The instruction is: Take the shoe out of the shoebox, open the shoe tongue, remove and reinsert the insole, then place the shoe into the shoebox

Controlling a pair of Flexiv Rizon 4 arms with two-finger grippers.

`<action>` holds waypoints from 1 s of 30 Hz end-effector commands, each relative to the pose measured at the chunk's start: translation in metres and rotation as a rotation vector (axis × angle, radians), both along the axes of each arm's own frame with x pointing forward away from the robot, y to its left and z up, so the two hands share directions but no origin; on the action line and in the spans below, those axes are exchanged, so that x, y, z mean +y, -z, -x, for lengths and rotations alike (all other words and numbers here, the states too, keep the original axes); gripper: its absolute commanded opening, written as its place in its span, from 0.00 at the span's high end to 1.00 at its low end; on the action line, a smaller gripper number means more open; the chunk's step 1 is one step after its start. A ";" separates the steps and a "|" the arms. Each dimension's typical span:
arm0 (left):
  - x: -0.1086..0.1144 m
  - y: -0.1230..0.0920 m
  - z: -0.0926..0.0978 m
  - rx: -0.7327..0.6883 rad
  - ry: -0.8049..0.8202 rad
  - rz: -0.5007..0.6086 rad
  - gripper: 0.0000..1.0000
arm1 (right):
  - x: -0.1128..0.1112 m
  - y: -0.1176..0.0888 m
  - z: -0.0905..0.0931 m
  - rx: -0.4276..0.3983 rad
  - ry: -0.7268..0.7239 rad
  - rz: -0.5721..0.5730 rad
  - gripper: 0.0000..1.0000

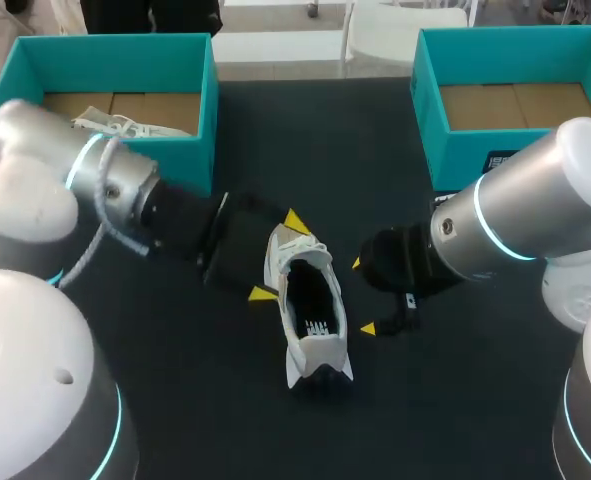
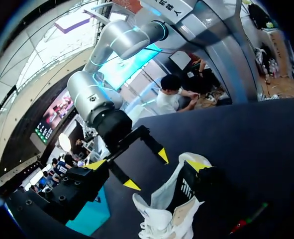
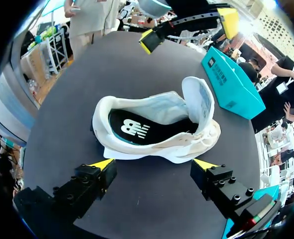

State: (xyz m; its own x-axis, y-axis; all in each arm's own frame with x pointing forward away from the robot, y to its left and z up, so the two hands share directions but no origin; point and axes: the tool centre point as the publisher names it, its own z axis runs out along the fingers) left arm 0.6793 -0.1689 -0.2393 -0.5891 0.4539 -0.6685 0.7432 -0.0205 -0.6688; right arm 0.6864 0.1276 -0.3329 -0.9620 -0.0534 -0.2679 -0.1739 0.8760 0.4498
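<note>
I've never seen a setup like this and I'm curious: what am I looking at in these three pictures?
This is a two-armed robot at a dark table. One picture looks down from above; the two round ones come from a camera on each wrist. Each arm ends in a two-fingered, yellow-tipped gripper. A white shoe lies on the table, the left gripper at one end, the right gripper beside it. Both are open; nothing is held. Behind stand the left shoebox, with a second shoe inside, and the right shoebox.
</note>
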 end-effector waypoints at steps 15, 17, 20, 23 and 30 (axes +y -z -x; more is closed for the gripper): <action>-0.001 -0.005 -0.014 -0.050 0.263 -0.318 0.00 | -0.063 -0.049 -0.008 0.045 -0.035 0.019 0.00; -0.001 -0.005 -0.014 -0.050 0.263 -0.318 0.00 | -0.077 -0.063 -0.008 0.050 -0.027 0.029 0.00; -0.001 -0.005 -0.014 -0.050 0.263 -0.318 0.00 | -0.096 -0.084 -0.007 0.066 -0.011 0.041 0.00; -0.001 -0.005 -0.014 -0.050 0.263 -0.318 0.00 | -0.107 -0.101 -0.006 0.079 -0.007 0.052 0.00; -0.001 -0.005 -0.014 -0.050 0.263 -0.318 0.00 | -0.116 -0.136 -0.005 0.132 -0.005 0.055 0.00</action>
